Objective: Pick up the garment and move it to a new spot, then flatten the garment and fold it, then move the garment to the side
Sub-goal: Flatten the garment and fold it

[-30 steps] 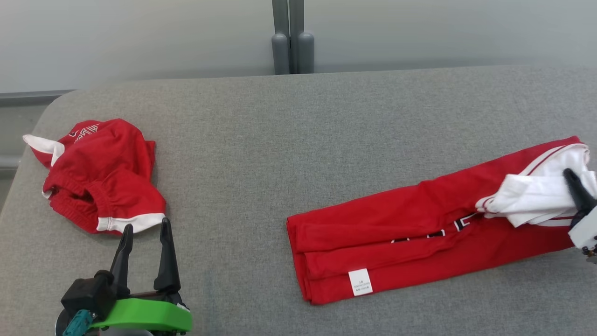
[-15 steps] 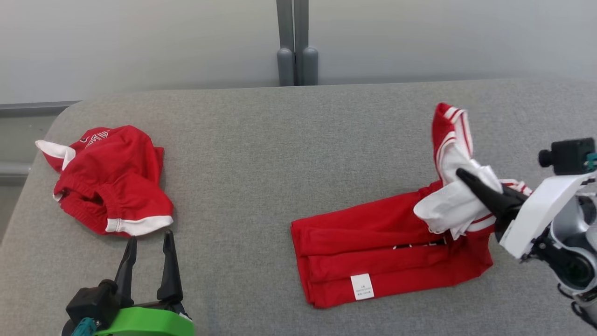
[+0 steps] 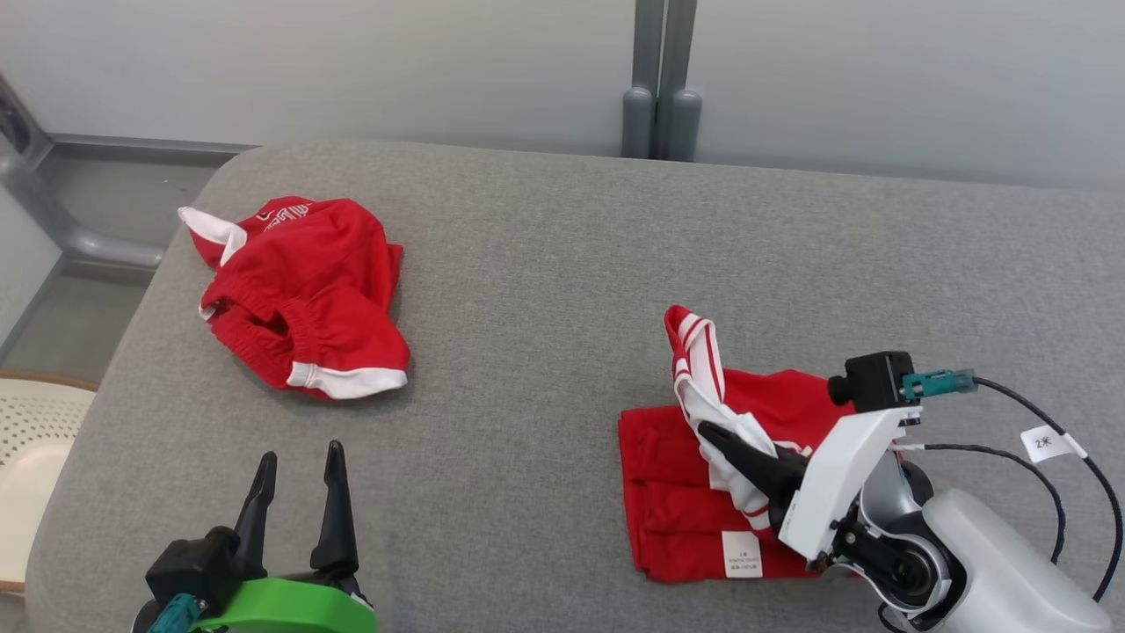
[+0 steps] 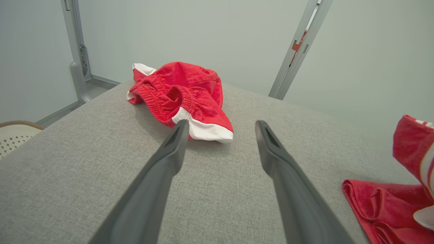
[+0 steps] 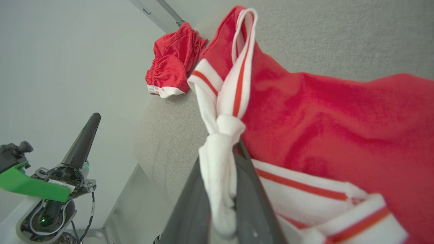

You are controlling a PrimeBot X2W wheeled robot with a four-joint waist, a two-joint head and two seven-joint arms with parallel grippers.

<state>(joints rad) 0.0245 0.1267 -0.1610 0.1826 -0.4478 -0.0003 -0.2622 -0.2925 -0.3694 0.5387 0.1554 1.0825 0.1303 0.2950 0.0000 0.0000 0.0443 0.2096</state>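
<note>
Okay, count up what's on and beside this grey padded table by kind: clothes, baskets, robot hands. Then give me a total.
Red-and-white fabric garments: 2 (crumpled red garment, part-folded red garment)
White perforated basket with tan rim: 1
Dark two-fingered robot hands: 2 (left hand, right hand)
Total: 5

2 cloths lie on the table (image 3: 562, 264). The shorts (image 3: 308, 290) are at the back left and the garment (image 3: 677, 519) at the front right, well apart. The left gripper (image 3: 300, 452) stands before the shorts, near the front left edge. The right gripper (image 3: 716, 437) reaches over the garment from its right, with 1 end of it between the fingers. A post (image 3: 659, 88) stands behind the table, and a basket (image 3: 35, 440) is left of it.
</note>
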